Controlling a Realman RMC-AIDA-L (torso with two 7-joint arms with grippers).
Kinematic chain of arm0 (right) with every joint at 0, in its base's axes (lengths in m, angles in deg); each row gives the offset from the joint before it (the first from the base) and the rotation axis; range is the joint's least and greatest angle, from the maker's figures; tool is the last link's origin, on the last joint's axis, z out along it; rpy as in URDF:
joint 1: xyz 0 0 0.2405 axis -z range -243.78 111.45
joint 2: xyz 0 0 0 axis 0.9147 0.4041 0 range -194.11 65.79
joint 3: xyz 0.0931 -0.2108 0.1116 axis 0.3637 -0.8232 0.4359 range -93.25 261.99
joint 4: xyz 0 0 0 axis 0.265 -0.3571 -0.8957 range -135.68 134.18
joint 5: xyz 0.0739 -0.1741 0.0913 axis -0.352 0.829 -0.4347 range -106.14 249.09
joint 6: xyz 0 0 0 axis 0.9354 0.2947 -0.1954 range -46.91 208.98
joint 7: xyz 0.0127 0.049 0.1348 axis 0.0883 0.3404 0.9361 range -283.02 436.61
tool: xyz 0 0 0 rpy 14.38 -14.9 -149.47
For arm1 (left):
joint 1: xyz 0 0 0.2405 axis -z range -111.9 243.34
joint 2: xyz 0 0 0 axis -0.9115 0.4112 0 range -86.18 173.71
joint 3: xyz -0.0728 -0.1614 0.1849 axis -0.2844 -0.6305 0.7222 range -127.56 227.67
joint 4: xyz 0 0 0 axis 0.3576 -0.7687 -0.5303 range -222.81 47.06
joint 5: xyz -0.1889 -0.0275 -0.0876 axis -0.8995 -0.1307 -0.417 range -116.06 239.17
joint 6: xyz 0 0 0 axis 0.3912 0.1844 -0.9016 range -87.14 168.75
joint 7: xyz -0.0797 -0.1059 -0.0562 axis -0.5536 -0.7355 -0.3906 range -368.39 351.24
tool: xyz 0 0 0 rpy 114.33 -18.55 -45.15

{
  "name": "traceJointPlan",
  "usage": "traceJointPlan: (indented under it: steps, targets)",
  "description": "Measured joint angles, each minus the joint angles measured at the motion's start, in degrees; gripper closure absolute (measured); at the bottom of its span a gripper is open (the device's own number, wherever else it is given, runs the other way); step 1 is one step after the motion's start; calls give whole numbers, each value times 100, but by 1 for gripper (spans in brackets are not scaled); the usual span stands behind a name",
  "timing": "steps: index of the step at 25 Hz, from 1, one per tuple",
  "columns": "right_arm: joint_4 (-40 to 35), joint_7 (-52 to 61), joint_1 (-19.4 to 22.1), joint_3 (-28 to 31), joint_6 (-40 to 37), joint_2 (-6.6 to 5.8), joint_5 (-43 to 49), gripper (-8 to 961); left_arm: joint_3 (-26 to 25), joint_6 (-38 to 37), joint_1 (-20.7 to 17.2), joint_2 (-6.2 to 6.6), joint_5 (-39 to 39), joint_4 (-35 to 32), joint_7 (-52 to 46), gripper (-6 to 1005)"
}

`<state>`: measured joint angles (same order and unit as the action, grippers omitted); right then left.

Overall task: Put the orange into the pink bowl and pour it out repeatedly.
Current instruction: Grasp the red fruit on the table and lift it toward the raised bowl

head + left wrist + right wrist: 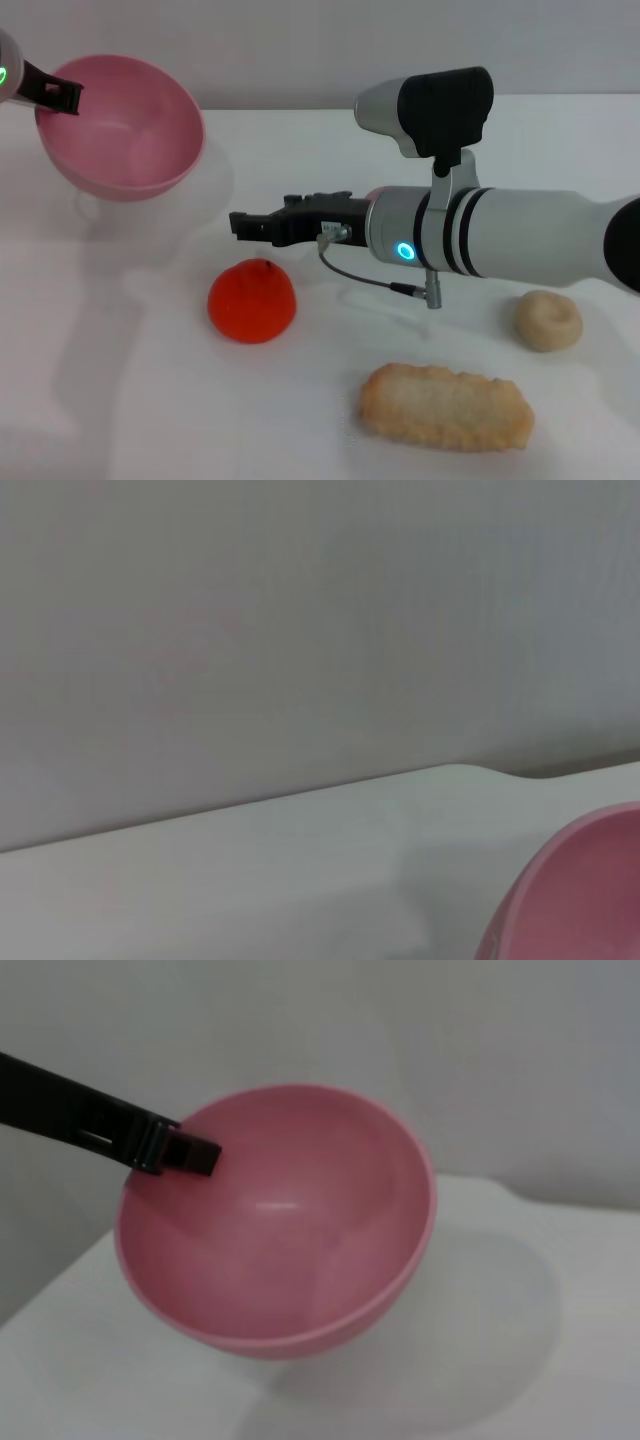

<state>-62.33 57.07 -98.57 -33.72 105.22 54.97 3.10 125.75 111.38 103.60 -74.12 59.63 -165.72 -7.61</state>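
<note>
Left gripper (62, 97) is pinching the tilted, empty, smooth matte pink plastic bowl's (130, 140) rim.
Right gripper (240, 224), finger state unclear, is hovering just above the lumpy red-orange toy fruit (251, 301): likely light, rigid, slippery; grip across its widest part.

White desk (120, 400) with three items resting on it.
Orange (251, 301) at centre-left; beige doughnut (548, 320) at right; long crusty bread piece (446, 407) at lower centre-right.

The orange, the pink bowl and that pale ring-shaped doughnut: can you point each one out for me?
orange (251, 302): head view, middle of its rounded body.
pink bowl (300, 1250): right wrist view, inner wall near the bottom.
doughnut (548, 320): head view, its beige top surface.
</note>
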Motion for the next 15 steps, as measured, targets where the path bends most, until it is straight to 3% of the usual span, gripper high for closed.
traceJointPlan:
  steps: [7,15]
  targets:
    - [747,-1080,-218,-18,186,12,-1674,185,43,-3,33,-6,-1,6,0,958]
    - [1044,-1227,-300,-73,322,37,-1975,214,171,-3,84,-15,-1,25,0,957]
